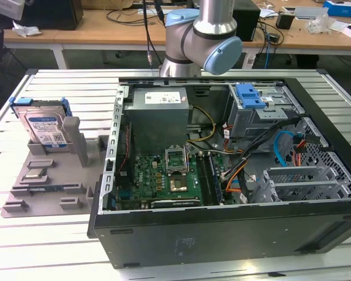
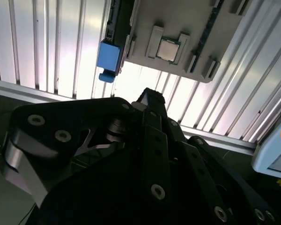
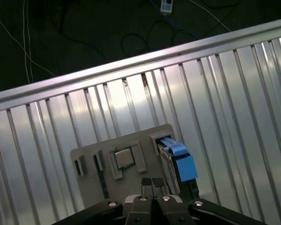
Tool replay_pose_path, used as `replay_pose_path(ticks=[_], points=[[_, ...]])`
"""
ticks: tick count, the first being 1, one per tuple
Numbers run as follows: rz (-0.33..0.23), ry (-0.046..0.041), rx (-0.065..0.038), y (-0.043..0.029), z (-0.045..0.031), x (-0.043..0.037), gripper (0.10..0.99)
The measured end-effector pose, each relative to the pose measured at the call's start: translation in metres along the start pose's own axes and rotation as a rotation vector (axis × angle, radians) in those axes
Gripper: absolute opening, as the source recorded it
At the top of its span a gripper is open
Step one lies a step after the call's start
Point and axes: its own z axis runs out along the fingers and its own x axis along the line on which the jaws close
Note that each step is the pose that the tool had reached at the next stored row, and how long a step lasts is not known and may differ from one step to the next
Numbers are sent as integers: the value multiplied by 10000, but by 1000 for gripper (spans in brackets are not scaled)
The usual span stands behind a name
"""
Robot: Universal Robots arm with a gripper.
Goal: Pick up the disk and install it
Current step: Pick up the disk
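Note:
The disk (image 1: 44, 126) stands on edge in a grey holder (image 1: 47, 187) on the slatted table, at the exterior view's left. It is silver with a white-and-blue label and a blue carrier. In the first wrist view the disk (image 3: 177, 159) appears edge-on, its blue carrier end beside my gripper (image 3: 152, 182). The two fingertips are pressed together with nothing between them, well above the holder (image 3: 86, 176). The second wrist view shows the blue carrier end (image 2: 108, 57) and the holder (image 2: 225, 28) beyond my gripper (image 2: 148, 96).
An open computer case (image 1: 222, 234) lies on the exterior view's right, with a grey power-supply box (image 1: 158, 117), a motherboard (image 1: 164, 175) and a drive bay under a blue latch (image 1: 248, 95). A square chip (image 3: 124, 158) sits in the holder. The arm's base (image 1: 199, 35) stands behind the case.

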Motion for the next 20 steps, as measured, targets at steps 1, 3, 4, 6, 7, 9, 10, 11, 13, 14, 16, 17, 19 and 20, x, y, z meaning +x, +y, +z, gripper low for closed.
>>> replay_pose_path(ticks=[1,3,4,6,7,9,10,11,13,14,16,17,19,20], points=[[-88,3,-1,0,0,0,106],[-314,13,-4,0,0,0,106],[-461,19,-6,0,0,0,106],[-724,29,-10,0,0,0,106],[-843,35,-11,0,0,0,106],[-957,39,-13,0,0,0,106],[-958,40,-13,0,0,0,106],[-959,39,-13,0,0,0,106],[-959,39,-13,0,0,0,106],[-960,39,-13,0,0,0,106],[-961,40,-14,0,0,0,106],[-961,40,-13,0,0,0,106],[-962,39,-13,0,0,0,114],[-962,39,-13,0,0,0,114]])
